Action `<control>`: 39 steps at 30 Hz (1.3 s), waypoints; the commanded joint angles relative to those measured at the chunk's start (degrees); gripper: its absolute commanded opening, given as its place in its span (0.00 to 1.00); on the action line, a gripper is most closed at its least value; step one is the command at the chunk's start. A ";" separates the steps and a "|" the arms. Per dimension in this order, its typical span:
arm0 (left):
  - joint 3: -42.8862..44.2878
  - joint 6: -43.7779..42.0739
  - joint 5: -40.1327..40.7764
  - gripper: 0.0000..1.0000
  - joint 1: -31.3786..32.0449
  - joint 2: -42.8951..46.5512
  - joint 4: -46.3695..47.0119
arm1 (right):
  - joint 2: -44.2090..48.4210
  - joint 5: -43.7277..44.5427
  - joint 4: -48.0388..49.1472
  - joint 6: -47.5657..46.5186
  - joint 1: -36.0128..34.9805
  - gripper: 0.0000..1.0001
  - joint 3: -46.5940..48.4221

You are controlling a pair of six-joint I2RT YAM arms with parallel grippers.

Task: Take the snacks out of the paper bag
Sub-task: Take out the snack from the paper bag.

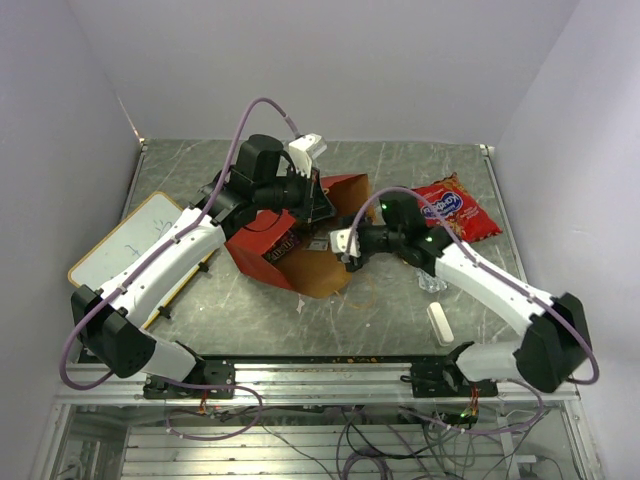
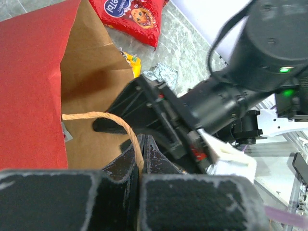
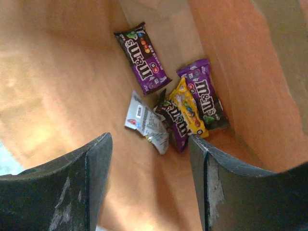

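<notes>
The paper bag (image 1: 262, 248), red outside and brown inside, lies tilted with its mouth toward the right arm. My left gripper (image 1: 318, 203) is shut on its tan loop handle (image 2: 103, 117) and holds the mouth up; it shows in the left wrist view (image 2: 142, 146). My right gripper (image 1: 346, 250) is open and empty inside the bag mouth, as the right wrist view (image 3: 150, 140) shows. Deep in the bag lie a purple wrapper (image 3: 142, 57), a yellow one (image 3: 189, 109), another purple one (image 3: 206, 91) and a silver one (image 3: 146, 123). The large red packet (image 1: 455, 210) lies on the table outside.
A yellow-orange wrapper (image 2: 133, 62) and a silver wrapper (image 1: 432, 281) lie on the table beside the bag mouth. A small white block (image 1: 439, 322) lies front right. A yellow-framed whiteboard (image 1: 125, 245) lies at the left, under the left arm.
</notes>
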State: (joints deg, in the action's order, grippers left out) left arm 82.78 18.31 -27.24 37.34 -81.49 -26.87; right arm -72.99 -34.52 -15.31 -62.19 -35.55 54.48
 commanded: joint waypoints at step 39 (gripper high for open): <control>2.58 -1.65 1.08 0.07 0.38 0.24 1.16 | -29.24 14.98 3.33 -20.87 -5.08 0.61 8.20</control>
State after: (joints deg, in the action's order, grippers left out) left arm 84.58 17.30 -25.69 37.34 -81.56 -26.87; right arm -99.98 -20.88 -13.50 -84.03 -40.25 61.91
